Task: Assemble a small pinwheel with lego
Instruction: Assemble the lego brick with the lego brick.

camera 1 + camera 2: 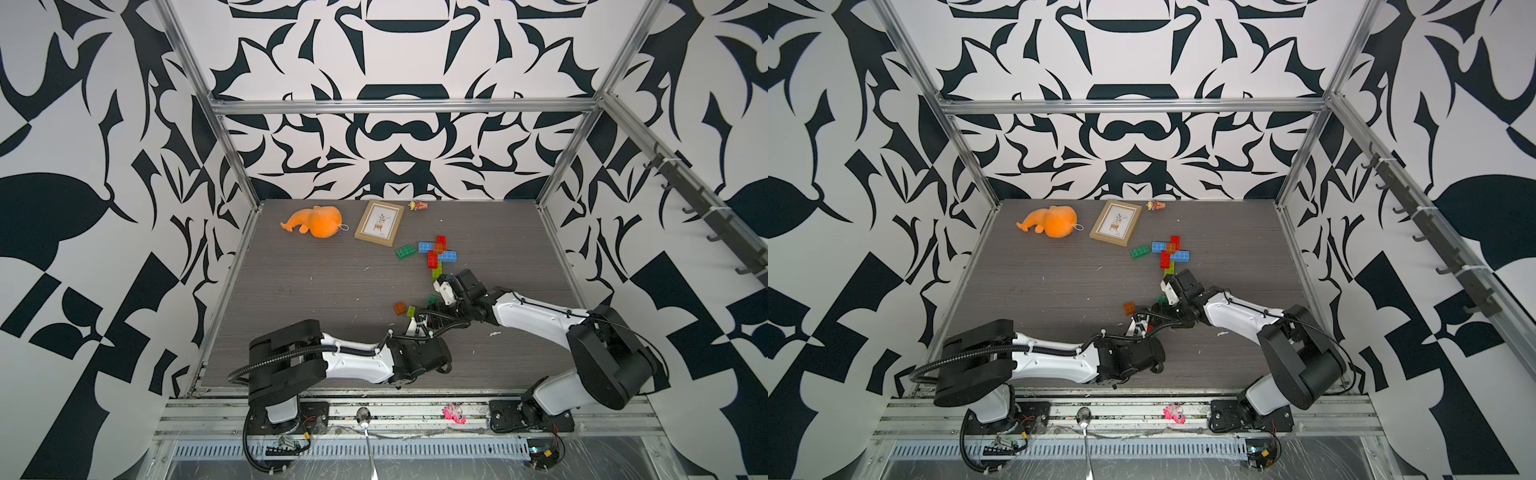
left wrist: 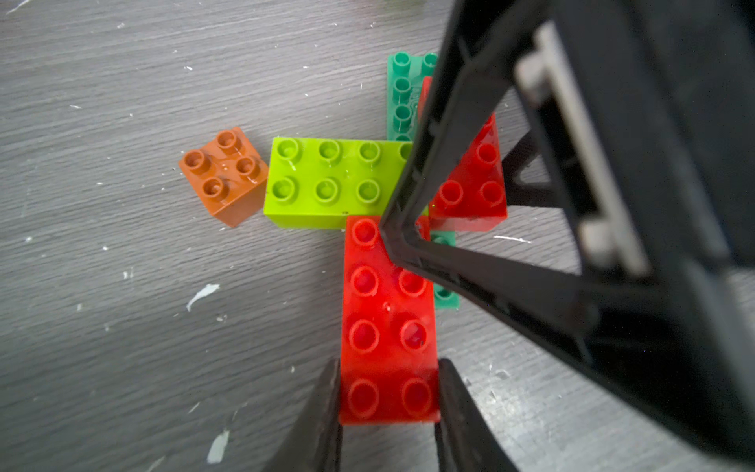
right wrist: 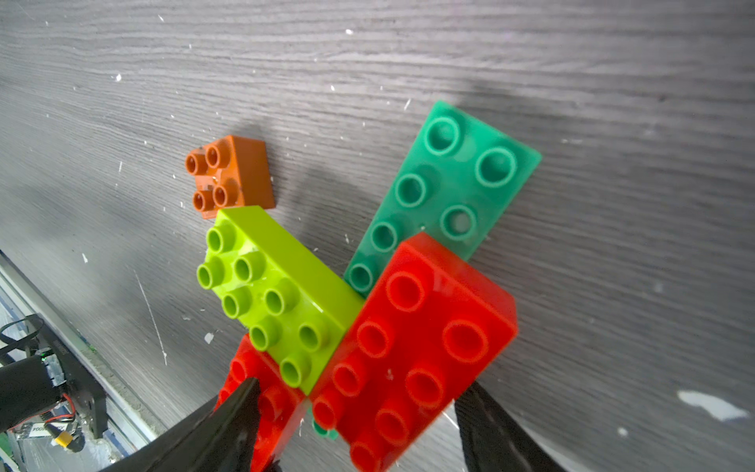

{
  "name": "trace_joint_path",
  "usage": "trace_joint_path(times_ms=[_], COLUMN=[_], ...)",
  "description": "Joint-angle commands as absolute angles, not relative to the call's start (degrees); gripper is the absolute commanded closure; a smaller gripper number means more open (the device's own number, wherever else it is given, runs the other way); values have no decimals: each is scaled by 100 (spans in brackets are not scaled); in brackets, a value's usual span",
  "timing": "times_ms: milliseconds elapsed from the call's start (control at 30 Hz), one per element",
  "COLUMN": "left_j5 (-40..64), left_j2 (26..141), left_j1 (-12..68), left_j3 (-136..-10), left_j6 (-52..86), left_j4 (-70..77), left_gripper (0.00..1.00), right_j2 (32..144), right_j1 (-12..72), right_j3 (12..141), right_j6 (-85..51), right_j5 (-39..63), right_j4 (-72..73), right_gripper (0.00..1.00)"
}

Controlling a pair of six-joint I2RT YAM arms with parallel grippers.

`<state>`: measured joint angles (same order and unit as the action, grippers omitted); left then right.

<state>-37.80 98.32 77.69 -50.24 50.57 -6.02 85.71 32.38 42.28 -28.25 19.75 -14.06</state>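
Low in both top views, just right of centre, a cluster of bricks [image 1: 412, 311] sat on the grey table [image 1: 311, 291]. I saw the left gripper [image 2: 388, 367] with its fingers clamped on the long sides of the first red brick [image 2: 388, 310], studs up. The right gripper [image 3: 358, 388] had its fingers apart, straddling the second red brick [image 3: 412, 347]; one finger hung over the first red brick rather than pressing the second. A lime brick [image 2: 331, 180] touched both red ones, and a brown square brick [image 2: 224, 175] sat just beside its free end. A green brick [image 3: 449, 192] lay flat, partly under the second red brick. Higher in the frame, a cross of blue, red and brown bricks [image 1: 437, 249] rested on the table, with a loose dark green brick [image 1: 405, 252] just to its left. Farthest up, near the back wall, I saw a picture frame [image 1: 379, 219], an orange plush toy [image 1: 316, 221] to its left and a small figure [image 1: 417, 205] at its upper right.
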Motion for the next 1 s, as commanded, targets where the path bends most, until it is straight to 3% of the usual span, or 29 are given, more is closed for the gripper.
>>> trace_joint_path(times_ms=[0, 967], left_j5=[-3862, -3981], left_j2=[9872, 9954], left_j1=[7752, 7693], left_j3=[-5157, -5410], left_j6=[5124, 5370], left_j4=[-904, -1512], left_gripper=[69, 64], right_j2=[8745, 9255], right_j1=[3242, 3237], right_j3=[4245, 3902], right_j6=[-2793, -3173], right_j5=[1391, 834], right_j4=[-1600, -1301], right_gripper=[23, 29])
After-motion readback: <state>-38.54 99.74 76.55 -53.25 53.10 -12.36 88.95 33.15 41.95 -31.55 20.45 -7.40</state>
